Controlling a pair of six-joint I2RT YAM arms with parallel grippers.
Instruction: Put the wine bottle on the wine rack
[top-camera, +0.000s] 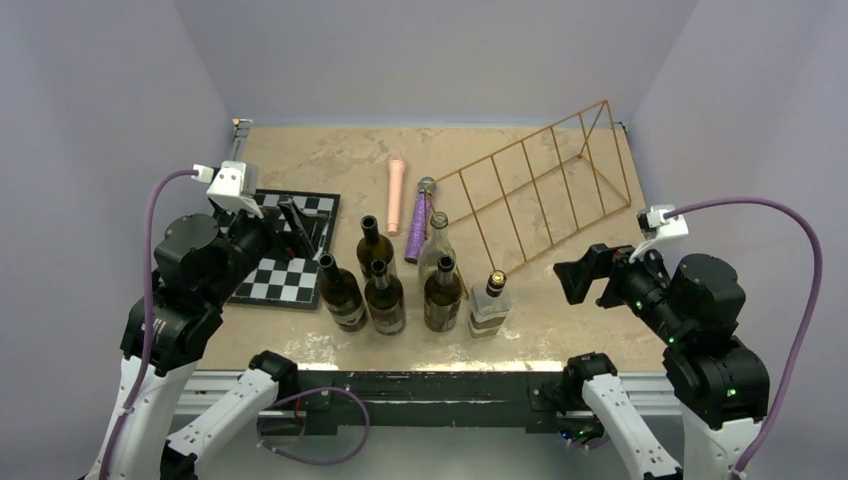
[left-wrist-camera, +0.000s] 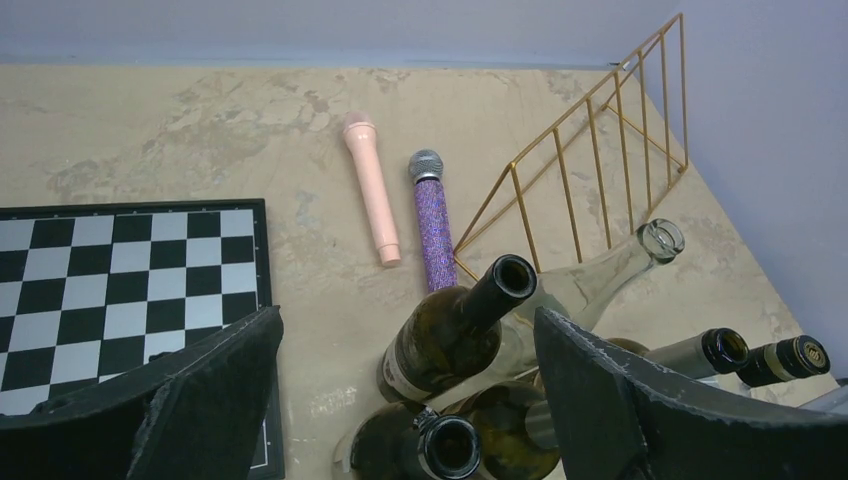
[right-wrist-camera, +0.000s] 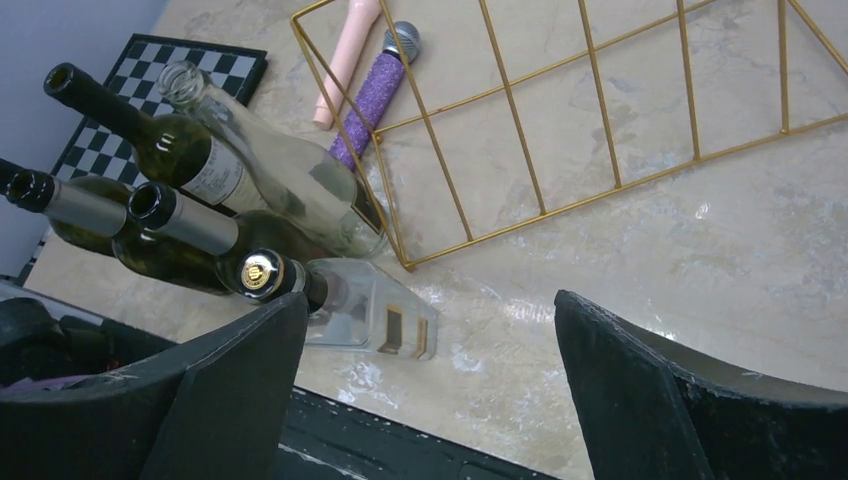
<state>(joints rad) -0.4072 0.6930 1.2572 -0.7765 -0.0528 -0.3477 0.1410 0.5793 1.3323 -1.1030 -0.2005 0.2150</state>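
Note:
Several wine bottles stand in a cluster near the table's front: dark ones (top-camera: 385, 298), (top-camera: 342, 292), (top-camera: 443, 295), a clear one (top-camera: 436, 245) and a square clear one with a gold cap (top-camera: 490, 305). The golden wire wine rack (top-camera: 540, 185) stands behind them at the right, with nothing in it. My left gripper (top-camera: 297, 228) is open and empty over the chessboard's right edge, left of the bottles. In the left wrist view (left-wrist-camera: 405, 330) a dark bottle (left-wrist-camera: 460, 330) lies between its fingers' line of sight. My right gripper (top-camera: 578, 278) is open and empty right of the square bottle (right-wrist-camera: 370, 315); the rack (right-wrist-camera: 560, 130) lies ahead of it.
A black-and-white chessboard (top-camera: 290, 270) lies at the left. A pink microphone (top-camera: 397, 195) and a purple glitter microphone (top-camera: 420, 220) lie between the chessboard and the rack. Walls enclose the table on three sides.

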